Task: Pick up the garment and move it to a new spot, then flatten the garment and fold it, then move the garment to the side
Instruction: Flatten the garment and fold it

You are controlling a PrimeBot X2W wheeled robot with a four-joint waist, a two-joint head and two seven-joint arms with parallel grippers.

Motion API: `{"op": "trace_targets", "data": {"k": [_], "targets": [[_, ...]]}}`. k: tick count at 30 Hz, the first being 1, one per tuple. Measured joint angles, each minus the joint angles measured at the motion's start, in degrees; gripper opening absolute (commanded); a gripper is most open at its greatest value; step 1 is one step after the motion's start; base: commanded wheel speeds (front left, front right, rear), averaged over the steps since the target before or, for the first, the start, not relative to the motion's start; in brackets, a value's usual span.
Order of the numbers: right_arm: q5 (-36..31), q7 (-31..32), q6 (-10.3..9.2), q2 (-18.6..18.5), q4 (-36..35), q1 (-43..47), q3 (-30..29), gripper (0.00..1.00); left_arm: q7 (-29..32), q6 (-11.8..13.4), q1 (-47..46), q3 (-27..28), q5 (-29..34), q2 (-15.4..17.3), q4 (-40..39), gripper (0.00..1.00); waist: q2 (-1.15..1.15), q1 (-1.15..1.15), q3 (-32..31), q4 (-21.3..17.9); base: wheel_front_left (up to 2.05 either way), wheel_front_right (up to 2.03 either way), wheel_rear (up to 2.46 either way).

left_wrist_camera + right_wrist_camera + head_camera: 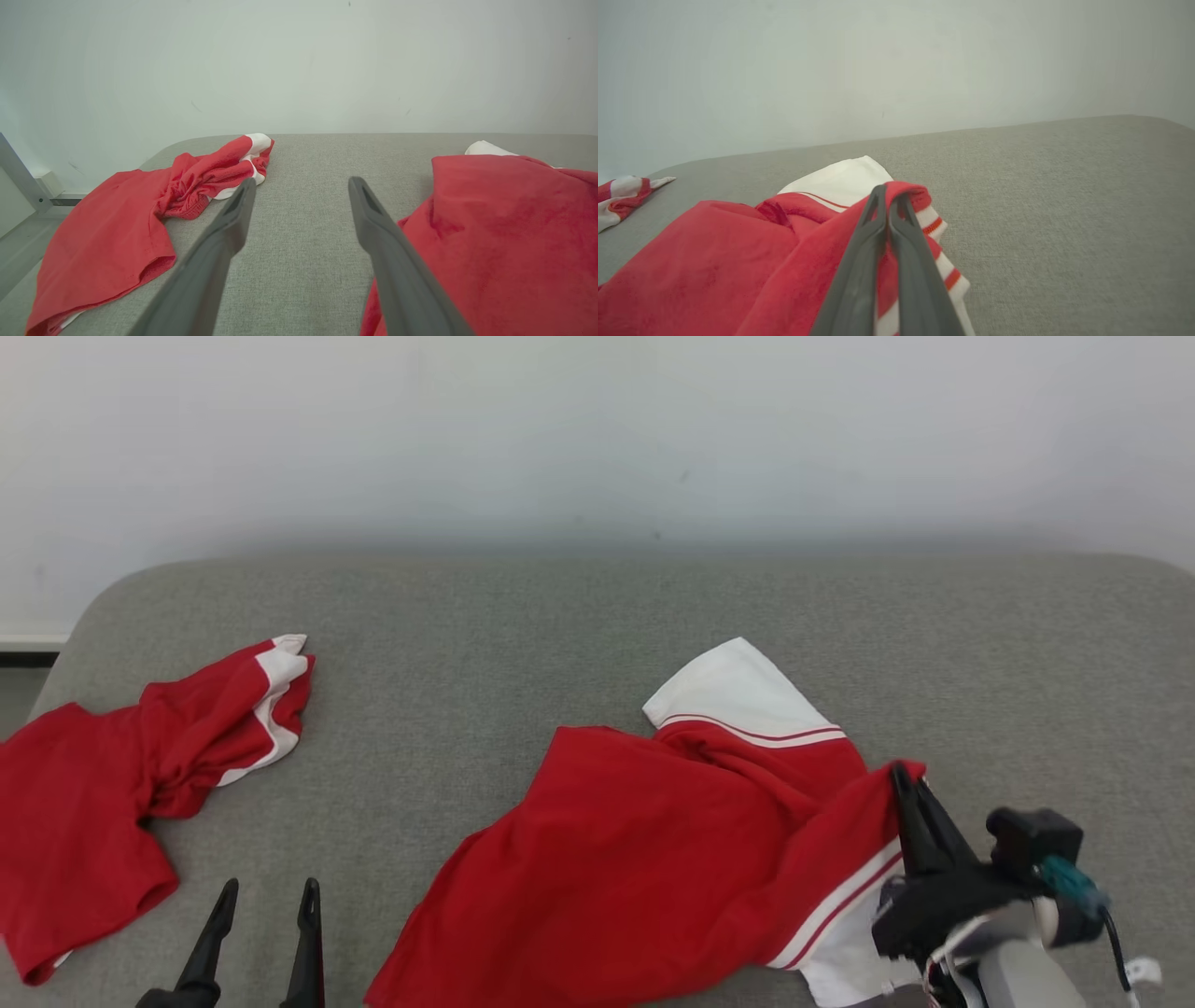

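A red garment with white striped trim (653,859) lies rumpled on the grey surface, right of centre, with a white sleeve end pointing away from me. My right gripper (904,777) is shut on its red edge near the striped cuff and holds that edge a little raised; in the right wrist view the two fingers (892,198) press together with red cloth (738,261) pinched between them. My left gripper (266,894) stands open at the lower left, above bare surface; in its own view the gripper (301,184) has nothing between the fingers and the garment (504,233) lies to the right.
A second red and white garment (112,784) lies crumpled at the left end of the grey padded surface (579,635), partly over its edge. A pale wall rises behind. Bare surface stretches between the two garments and far right.
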Motion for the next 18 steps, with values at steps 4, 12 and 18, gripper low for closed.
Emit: {"op": "trace_targets", "data": {"k": [4, 12, 18], "targets": [[-1.46, -2.93, 0.00, -0.29, 14.55, -9.92, -0.64, 0.00, 0.00, 0.00, -1.29, -0.86, -0.58, 0.46, 0.23, 1.00, 0.00, 0.00, 1.35, 1.57, 0.00, 0.00, 0.00], [-7.19, -5.39, 0.00, -0.75, 30.15, -17.77, -0.75, 1.00, 0.00, 0.00, -2.48, -2.19, -0.74, 0.48, 0.76, 1.00, 0.00, 0.00, 2.64, 3.77, 0.00, 0.00, 0.00], [-9.36, -5.65, 0.00, -1.58, 27.46, -17.32, -1.27, 1.00, 0.00, 0.00, -2.04, -1.69, -0.70, 0.13, 1.08, 1.00, 0.00, 0.00, 1.44, 3.24, 0.00, 0.00, 0.00]]}}
